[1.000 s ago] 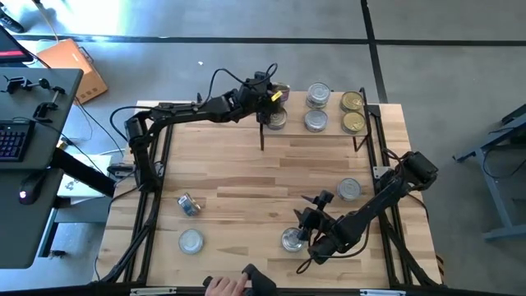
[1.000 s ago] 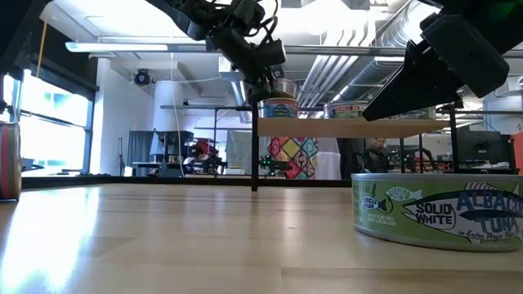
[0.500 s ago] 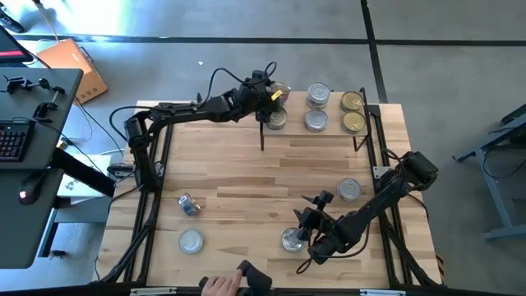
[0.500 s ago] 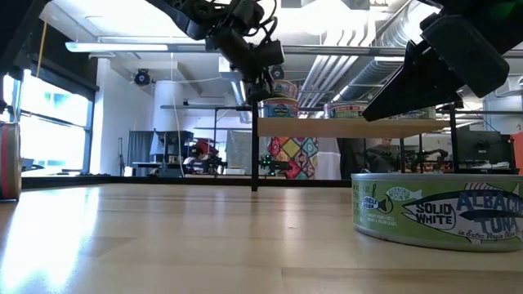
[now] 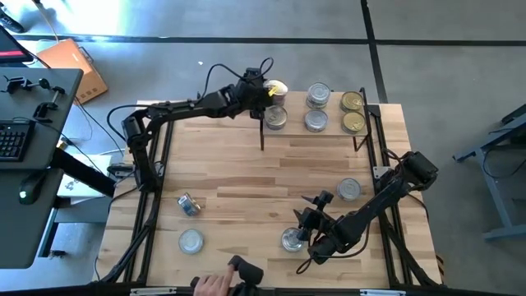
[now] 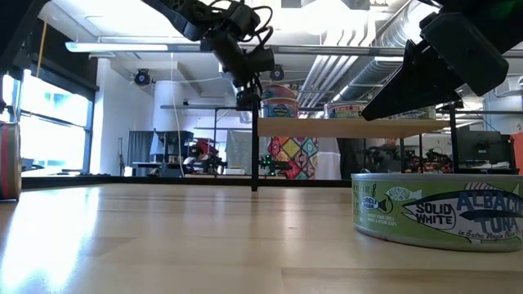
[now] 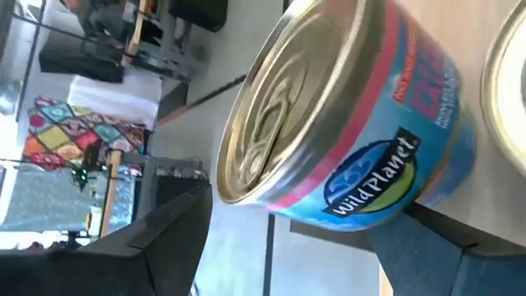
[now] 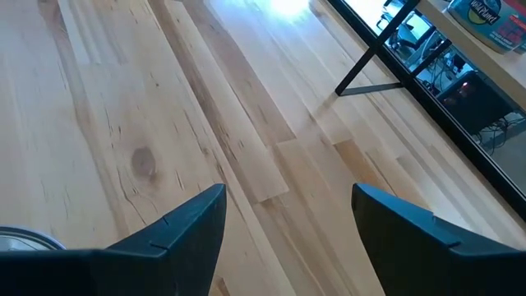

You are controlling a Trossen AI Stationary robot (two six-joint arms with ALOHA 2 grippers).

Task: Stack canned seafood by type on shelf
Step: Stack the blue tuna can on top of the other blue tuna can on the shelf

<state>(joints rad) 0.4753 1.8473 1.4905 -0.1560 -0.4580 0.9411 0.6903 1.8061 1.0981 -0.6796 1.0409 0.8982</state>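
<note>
The shelf [image 5: 333,110] stands at the table's far edge with several cans of seafood on it. At its far left corner stands a blue-labelled can with a gold lid [image 7: 329,140]. In the low view this can [image 6: 280,91] shows above another can. My left gripper [image 5: 263,90] is open just left of it, a finger on each side, apart from it. My right gripper [image 5: 306,224] hangs open near the front right, beside a silver can [image 5: 291,239] on the table, with nothing between its fingers [image 8: 189,222].
Loose cans on the table: one [image 5: 348,189] at the right, one [image 5: 191,241] at the front left, one on its side [image 5: 189,205]. A tuna can [image 6: 437,208] stands close to the low camera. A person's hand [image 5: 212,284] is at the near edge.
My left gripper has opened, let go of the gold-lidded can and drawn back a little toward the table's left. The can stays upright on the shelf. The person's hand at the near edge has shifted left.
</note>
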